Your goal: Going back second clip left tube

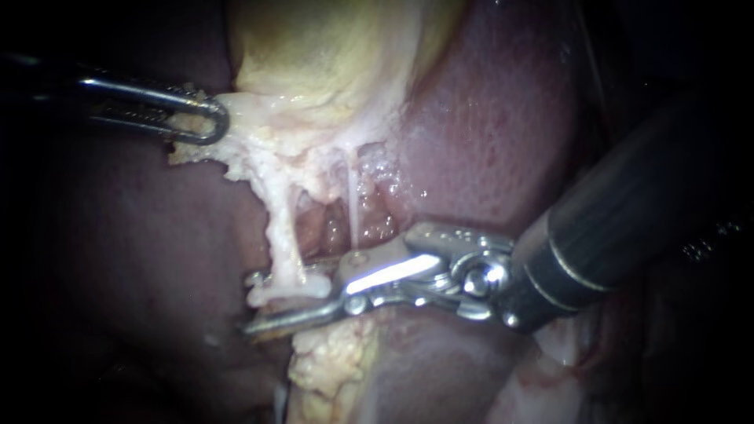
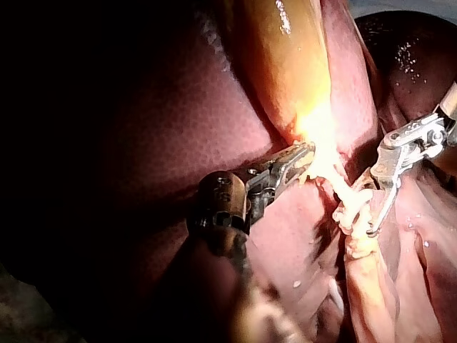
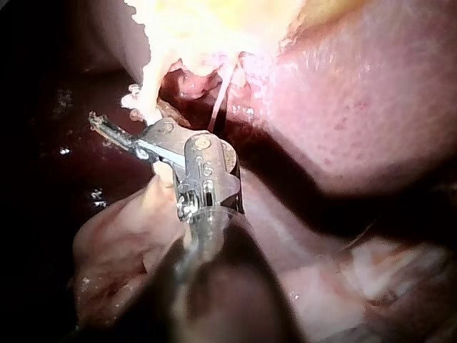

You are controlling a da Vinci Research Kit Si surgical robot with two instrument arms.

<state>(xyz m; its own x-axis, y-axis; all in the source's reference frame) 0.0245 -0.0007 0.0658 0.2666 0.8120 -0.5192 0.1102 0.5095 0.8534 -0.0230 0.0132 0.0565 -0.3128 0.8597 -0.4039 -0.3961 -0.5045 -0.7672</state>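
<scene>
My left instrument [image 1: 200,118] comes in at the upper left, its jaws shut on the pale edge of the gallbladder [image 1: 314,71], holding it up. Two tubes hang below it: the thicker, pale left tube [image 1: 284,235] and a thin right tube [image 1: 354,204]. My right instrument [image 1: 250,302] reaches in from the right, and its long jaws stand open with the foot of the left tube between them. A whitish band, maybe a clip [image 1: 287,289], lies across the tube there. The left wrist view shows the left instrument [image 2: 296,161] on the tissue and the right instrument [image 2: 365,214] beside the tube.
Dark red liver [image 1: 487,133] surrounds the tubes on both sides. Yellowish fatty tissue [image 1: 330,365] sits just under the right instrument's jaws. In the right wrist view the right instrument [image 3: 107,128] lies over pale tissue, with the thin tube [image 3: 218,107] ahead of it.
</scene>
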